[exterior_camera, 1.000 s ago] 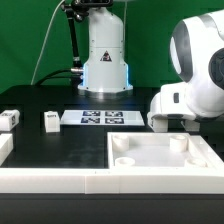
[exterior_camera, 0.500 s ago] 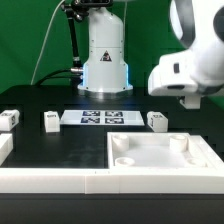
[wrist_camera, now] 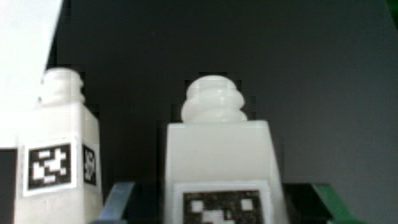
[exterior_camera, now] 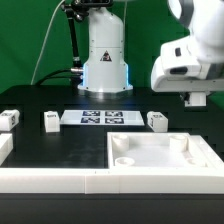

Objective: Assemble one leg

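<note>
My gripper [exterior_camera: 196, 100] hangs above the table at the exterior view's right. In the wrist view it [wrist_camera: 228, 205] holds a leg [wrist_camera: 219, 150], a white post with a rounded knob end and a black-and-white tag, and the fingers [wrist_camera: 125, 200] stand on either side of it. A second leg [wrist_camera: 63, 140] lies beside it on the black table. In the exterior view three legs lie on the table: one [exterior_camera: 157, 121] just left of my gripper, one [exterior_camera: 51, 121] further left and one [exterior_camera: 8, 119] at the far left edge.
The large white rimmed panel [exterior_camera: 150, 135] with corner holes lies at the front right. The marker board [exterior_camera: 102, 118] lies flat behind it, in front of the robot base [exterior_camera: 105, 60]. A white rail [exterior_camera: 50, 180] runs along the front edge.
My gripper has risen from table level at the right to well above the table. The three legs on the table have not moved.
</note>
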Tool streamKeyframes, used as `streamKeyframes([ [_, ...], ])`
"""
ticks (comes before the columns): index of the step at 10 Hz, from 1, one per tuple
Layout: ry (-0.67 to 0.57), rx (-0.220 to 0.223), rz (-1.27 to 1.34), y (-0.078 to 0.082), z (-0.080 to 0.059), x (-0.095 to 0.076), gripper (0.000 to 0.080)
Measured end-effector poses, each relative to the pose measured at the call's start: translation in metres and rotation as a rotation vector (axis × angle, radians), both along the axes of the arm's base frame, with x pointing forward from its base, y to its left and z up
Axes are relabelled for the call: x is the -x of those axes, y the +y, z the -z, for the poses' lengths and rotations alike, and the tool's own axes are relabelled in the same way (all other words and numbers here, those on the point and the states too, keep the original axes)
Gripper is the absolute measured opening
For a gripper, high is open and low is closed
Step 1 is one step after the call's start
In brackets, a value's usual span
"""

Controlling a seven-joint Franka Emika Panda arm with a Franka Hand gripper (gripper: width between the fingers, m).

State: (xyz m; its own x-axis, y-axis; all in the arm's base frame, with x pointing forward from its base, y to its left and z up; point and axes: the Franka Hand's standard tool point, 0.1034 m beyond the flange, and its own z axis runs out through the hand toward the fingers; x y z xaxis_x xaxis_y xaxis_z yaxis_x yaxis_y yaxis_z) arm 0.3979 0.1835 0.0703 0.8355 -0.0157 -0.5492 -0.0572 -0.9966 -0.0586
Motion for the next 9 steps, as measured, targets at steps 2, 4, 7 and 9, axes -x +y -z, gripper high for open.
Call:
streamKeyframes([
  [2,-0.131,-0.01,-0.039,-0.022,-0.016,-0.027,0.0285],
  [4,-0.303,-0.028,-0.026,-0.029,-0.034,-0.057,0.0285],
  [7,-0.514,-0.036,0.013,-0.04,-0.04,-0.076,0.0285],
  [9,-0.674,-0.041,0.019,-0.038,-0.039,-0.081,0.0285],
])
